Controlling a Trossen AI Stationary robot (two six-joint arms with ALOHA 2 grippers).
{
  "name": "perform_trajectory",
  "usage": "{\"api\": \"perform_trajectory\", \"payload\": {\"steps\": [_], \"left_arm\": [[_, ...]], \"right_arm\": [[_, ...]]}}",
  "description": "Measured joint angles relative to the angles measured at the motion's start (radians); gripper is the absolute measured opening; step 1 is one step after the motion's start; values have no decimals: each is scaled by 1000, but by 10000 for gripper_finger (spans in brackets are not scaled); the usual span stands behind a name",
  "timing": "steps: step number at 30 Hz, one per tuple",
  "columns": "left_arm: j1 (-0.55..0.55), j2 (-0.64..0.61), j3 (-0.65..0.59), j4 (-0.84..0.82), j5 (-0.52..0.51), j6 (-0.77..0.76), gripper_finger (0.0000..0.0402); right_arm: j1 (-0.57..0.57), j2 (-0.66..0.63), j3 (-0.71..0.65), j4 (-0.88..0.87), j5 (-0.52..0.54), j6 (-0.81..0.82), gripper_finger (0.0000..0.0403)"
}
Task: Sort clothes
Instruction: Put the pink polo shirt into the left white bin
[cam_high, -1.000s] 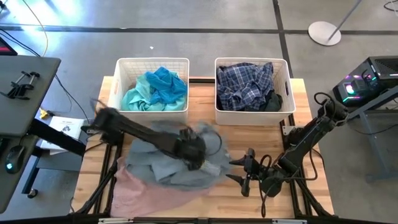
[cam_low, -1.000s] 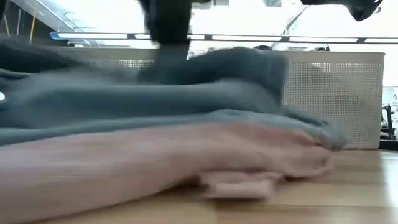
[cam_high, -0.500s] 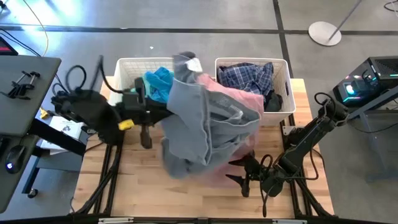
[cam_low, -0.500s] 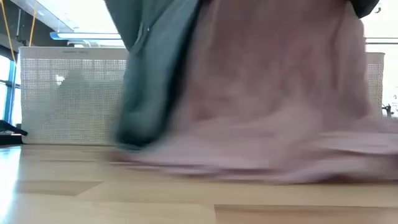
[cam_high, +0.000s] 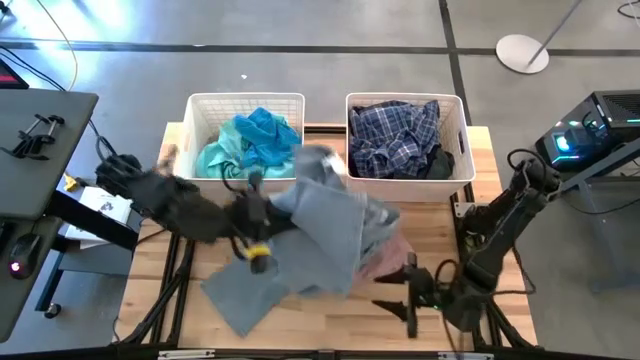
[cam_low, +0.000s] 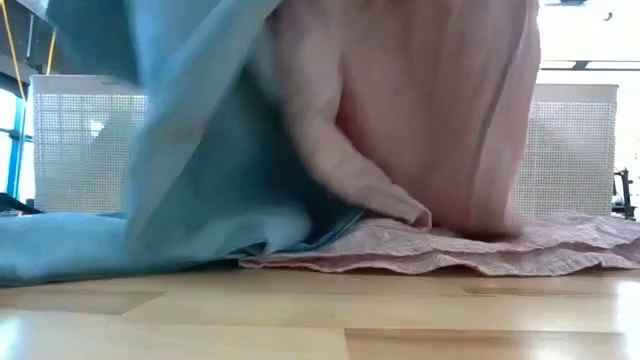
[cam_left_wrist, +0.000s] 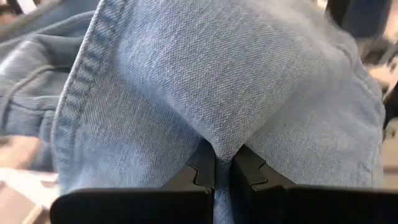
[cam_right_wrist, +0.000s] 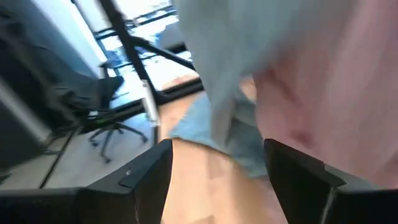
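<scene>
Clothes (cam_high: 330, 225) pinched by left gripper (cam_left_wrist: 224, 171) drape over wooden table (cam_high: 300, 320); right gripper (cam_right_wrist: 217, 168) spread

My left end effector (cam_left_wrist: 222, 171) pinches a fold of the denim garment (cam_left_wrist: 205, 81). The pink garment (cam_high: 385, 258) lies largely hidden under it. Low view: both cut off above, motion-blurred, masking the baskets (cam_low: 85, 140).
</scene>
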Motion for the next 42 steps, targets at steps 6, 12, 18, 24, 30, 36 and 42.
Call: {"api": "perform_trajectory", "payload": {"steps": [6,12,18,24,30,36,42], "left_arm": [[-55,37,-225,43,-2,-221,0],[-162,103,-528,314,-23,-542,0],[-180,146,-746,369,52,-961,9],[-139,143,-811,383,180,-1000,92],[-54,85,-817,358,447,-916,224],[-9,-23,-816,274,448,-885,284],[-94,-65,-813,258,270,-903,274]], "right_arm": [[87,0,81,-4,42,-91,243],[86,4,79,-164,151,121,243],[5,31,49,-301,91,390,243],[-106,112,48,-309,-127,380,243],[-189,193,48,-273,-265,356,243],[-226,227,48,-275,-316,297,243],[-265,226,48,-260,-289,265,243]]}}
